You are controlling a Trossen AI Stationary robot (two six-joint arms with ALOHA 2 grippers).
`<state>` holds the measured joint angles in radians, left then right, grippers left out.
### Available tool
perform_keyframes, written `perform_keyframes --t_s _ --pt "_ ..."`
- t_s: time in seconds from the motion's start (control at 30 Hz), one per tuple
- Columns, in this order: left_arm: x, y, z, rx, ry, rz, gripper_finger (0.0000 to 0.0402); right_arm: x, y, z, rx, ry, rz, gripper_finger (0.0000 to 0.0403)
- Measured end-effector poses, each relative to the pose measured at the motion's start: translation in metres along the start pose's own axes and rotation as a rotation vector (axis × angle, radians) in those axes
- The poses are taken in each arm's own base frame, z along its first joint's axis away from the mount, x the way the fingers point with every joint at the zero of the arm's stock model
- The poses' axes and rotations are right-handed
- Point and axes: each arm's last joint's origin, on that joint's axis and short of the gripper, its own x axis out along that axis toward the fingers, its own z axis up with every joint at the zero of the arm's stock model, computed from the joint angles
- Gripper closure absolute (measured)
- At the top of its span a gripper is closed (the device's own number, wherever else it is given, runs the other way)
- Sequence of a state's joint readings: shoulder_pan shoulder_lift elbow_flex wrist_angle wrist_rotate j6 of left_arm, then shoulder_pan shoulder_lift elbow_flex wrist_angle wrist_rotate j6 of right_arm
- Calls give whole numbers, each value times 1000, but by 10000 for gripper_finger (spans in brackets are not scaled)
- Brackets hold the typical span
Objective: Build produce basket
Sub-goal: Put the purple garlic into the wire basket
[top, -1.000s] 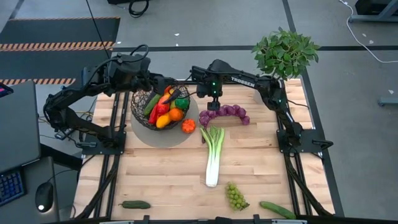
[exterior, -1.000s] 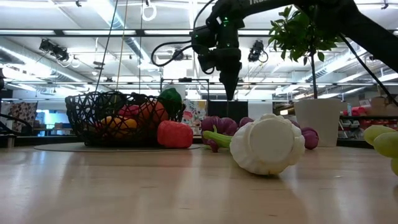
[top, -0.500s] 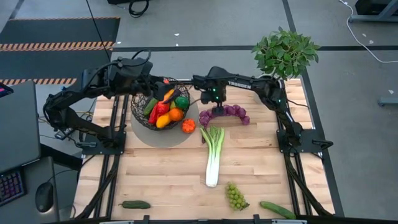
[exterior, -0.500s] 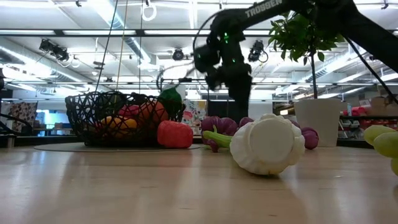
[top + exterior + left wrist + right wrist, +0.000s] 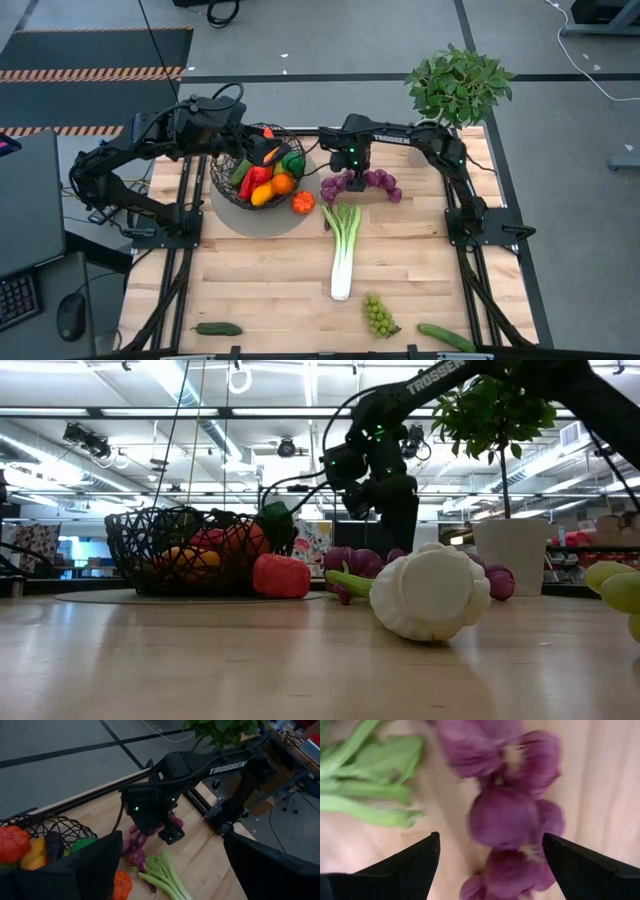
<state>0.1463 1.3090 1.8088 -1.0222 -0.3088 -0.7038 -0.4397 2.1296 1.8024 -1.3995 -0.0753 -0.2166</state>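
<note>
The dark wire-mesh basket point(image 5: 228, 178) point(image 5: 150, 550) sits on a round grey mat and holds several colourful fruits and vegetables. An orange-red piece point(image 5: 303, 202) lies on the mat against the basket's right side. The string of purple onions rests on the table next to the leek's leafy end. The leek point(image 5: 342, 250) point(image 5: 430, 592) lies lengthwise toward the near edge. My right gripper point(image 5: 350, 178) point(image 5: 490, 865) is open, low over the onions' left part, with a finger on either side. My left gripper point(image 5: 245, 148) point(image 5: 172, 870) hovers open over the basket's far rim.
Green grapes point(image 5: 378, 315) and two cucumbers point(image 5: 217, 328) point(image 5: 447, 337) lie near the table's near edge. A potted plant point(image 5: 458, 88) in a white pot point(image 5: 512, 555) stands at the far right corner. Bare wood lies between the leek and both side edges.
My right gripper has moved from beside the basket toward the table's right and dropped down onto the string of purple onions, staying open. The produce and the basket have kept their places.
</note>
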Motion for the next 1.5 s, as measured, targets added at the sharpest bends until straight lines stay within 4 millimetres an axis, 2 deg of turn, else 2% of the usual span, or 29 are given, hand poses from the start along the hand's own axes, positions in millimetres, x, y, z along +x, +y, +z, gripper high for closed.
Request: perform_keyframes --t_s 0.27,0.5,0.7,1.03,1.2,1.5 --pt "0 0 0 -16 0 0 45 21 -4 -20 -17 -103 -31 49" --pt "0 0 0 -33 0 0 45 40 -3 -25 -17 -161 -38 49" --pt "0 0 0 -49 0 0 45 48 -4 -24 -20 -186 -42 49" --pt "0 0 0 -71 -1 1 45 46 -4 -23 -17 -196 -60 60" --pt "0 0 0 -71 0 1 45 34 -2 -28 -22 -222 -67 105" --pt "0 0 0 -71 -1 1 45 23 -6 -32 -18 -264 -46 238"
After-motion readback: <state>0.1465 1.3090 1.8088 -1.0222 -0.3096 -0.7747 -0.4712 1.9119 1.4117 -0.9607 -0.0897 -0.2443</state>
